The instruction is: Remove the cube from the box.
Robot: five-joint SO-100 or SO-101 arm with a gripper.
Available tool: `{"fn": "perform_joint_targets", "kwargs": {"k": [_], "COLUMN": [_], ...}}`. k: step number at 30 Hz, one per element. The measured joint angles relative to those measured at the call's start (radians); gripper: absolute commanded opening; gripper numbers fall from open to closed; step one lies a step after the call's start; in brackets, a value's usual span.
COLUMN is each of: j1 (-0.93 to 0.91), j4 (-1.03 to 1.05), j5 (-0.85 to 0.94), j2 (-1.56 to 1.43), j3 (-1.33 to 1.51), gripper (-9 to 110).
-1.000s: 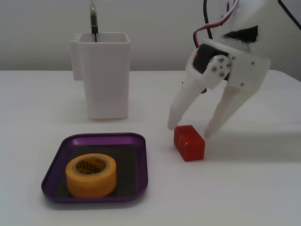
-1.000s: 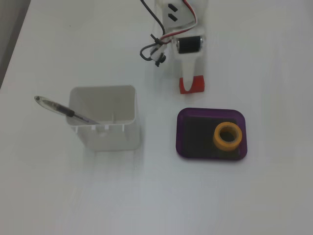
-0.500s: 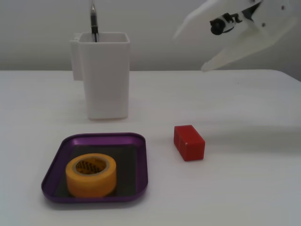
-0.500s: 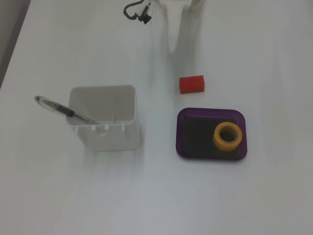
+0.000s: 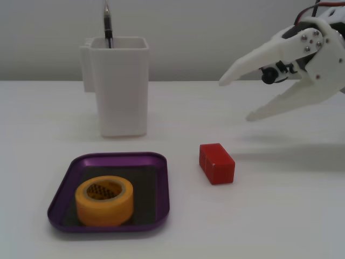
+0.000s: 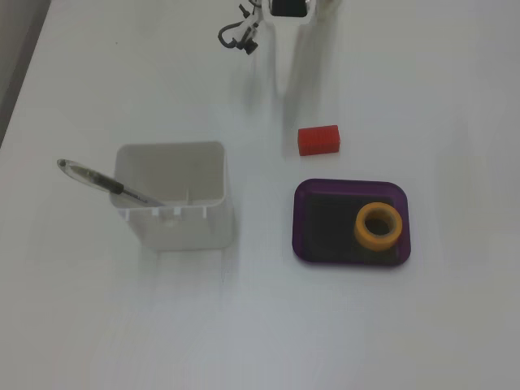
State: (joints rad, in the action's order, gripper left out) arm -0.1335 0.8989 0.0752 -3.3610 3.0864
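Gripper (image 5: 235, 99): a second ago it stands tips-down, straddling the cube (image 5: 216, 163) with fingertips at the block's top edges. Half a second ago it is lifted high and swung away, up near the top right of the side-on fixed view. Now it sits lower again, at the right edge of that view, fingers part open and pointing left, well above the table and apart from the cube.

In the top-down fixed view the arm no longer covers the cube (image 6: 318, 140); only its cables and a finger show at the top edge.
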Motion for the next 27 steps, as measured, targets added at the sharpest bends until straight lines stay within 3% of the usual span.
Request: {"fn": "perform_joint_targets", "kwargs": {"k": [3, 7, 13, 27], "j1": [0.005, 0.057, 0.149, 0.153], "j4": [0.055, 0.141, 0.186, 0.189], "j5": [-0.015, -0.021, -0.021, -0.025], "j2": [0.000, 0.000, 0.000, 0.000], "j3": [0.006, 0.006, 0.006, 0.006], "gripper": [17, -2, 0, 0]}}
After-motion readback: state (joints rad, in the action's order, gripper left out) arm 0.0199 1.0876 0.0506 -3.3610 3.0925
